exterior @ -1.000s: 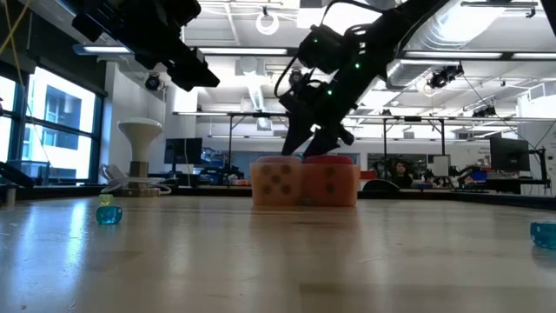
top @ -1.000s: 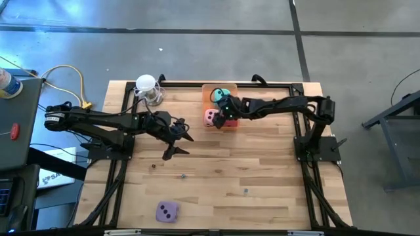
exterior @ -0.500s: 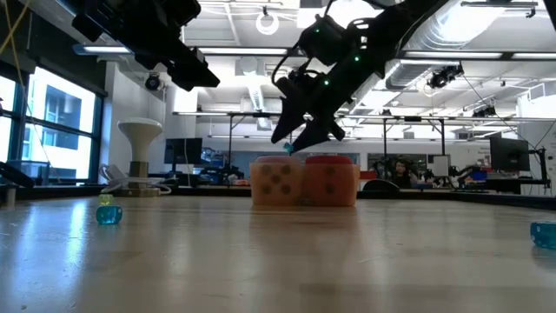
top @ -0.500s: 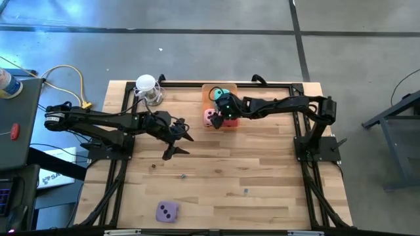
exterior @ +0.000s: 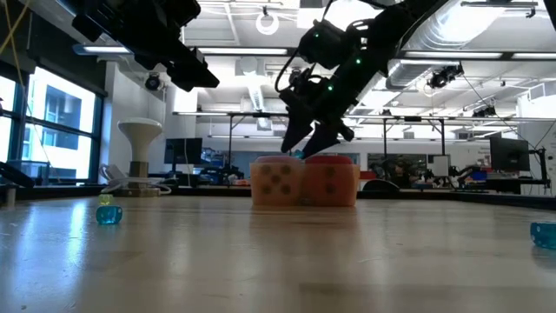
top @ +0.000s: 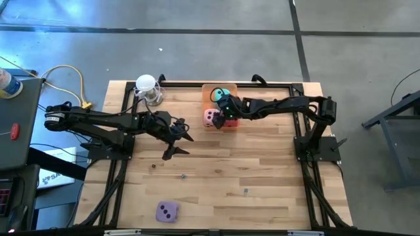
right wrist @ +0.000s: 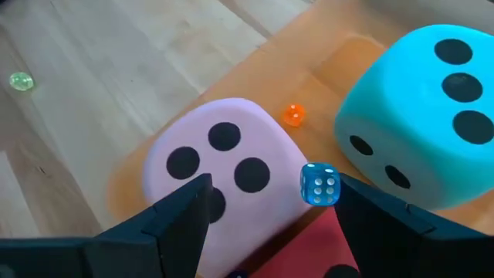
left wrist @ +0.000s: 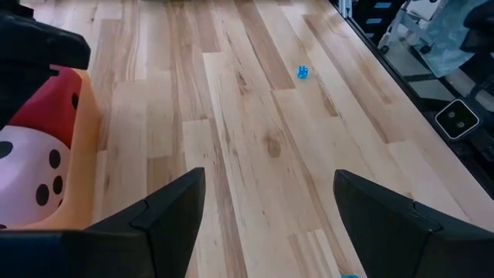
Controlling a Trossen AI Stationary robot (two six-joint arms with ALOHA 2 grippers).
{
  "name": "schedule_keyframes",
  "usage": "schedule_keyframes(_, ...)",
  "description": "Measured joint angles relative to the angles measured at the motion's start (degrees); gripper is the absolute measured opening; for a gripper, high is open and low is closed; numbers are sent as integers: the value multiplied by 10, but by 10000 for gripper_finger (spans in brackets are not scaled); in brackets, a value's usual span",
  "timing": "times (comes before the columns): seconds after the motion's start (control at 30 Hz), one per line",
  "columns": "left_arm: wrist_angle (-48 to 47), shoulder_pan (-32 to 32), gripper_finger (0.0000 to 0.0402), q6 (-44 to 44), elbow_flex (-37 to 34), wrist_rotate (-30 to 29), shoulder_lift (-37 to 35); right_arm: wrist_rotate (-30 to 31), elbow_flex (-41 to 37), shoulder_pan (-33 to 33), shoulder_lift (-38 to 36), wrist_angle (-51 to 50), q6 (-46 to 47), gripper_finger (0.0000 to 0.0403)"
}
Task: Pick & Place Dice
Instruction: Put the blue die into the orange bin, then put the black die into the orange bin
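An orange tray [top: 207, 98] at the table's far middle holds a pink die [right wrist: 224, 170], a teal die [right wrist: 424, 116] and a red die [left wrist: 54, 100]. My right gripper [right wrist: 284, 212] hovers open just above the pink and red dice, pointing slantwise down. A tiny blue die [right wrist: 319, 185] shows in the gap between its fingers and clings to the tip of the right-hand one. A purple die [top: 167, 211] rests on the table by the near edge. My left gripper [top: 178, 144] hangs open over bare wood, left of the tray.
A white stand [top: 147, 88] sits at the far left. Tiny beads lie on the wood [top: 182, 175], [top: 245, 191], [exterior: 109, 213], and an orange one [right wrist: 293, 114] lies in the tray. Bare wood stretches between the tray and the purple die.
My right gripper has bobbed a little up and toward the table's left over the tray, then come back down to where it was. Its fingers have stayed open.
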Motion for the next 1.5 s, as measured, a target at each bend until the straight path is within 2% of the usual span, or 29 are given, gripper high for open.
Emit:
schedule_keyframes(0.27, 0, 0, 278, 0, 0, 0, 0, -25, 0, 0, 0, 8, -3, 257)
schedule_keyframes(0.4, 0, 0, 278, 0, 0, 0, 0, -17, 0, 0, -1, 3, -8, 257)
schedule_keyframes(0.77, 0, 0, 278, 0, 0, 0, 0, 137, 0, 4, -1, 5, -33, 257)
schedule_keyframes(0.87, 0, 0, 278, 0, 0, 0, 0, 145, 0, 11, -1, 18, -25, 257)
schedule_keyframes(0.97, 0, 0, 278, 3, 0, 0, 0, 118, 0, 20, -7, 50, -26, 257)
schedule_keyframes(1.27, -3, 0, 278, -1, 0, 0, 0, 94, 1, 79, -82, 152, -131, 257)
schedule_keyframes(1.4, -5, 0, 278, -3, 0, 0, 0, 102, 0, 127, -134, 127, -186, 253)
schedule_keyframes(1.5, -7, 0, 278, -3, 0, 0, 0, 140, 0, 176, -171, 89, -211, 245)
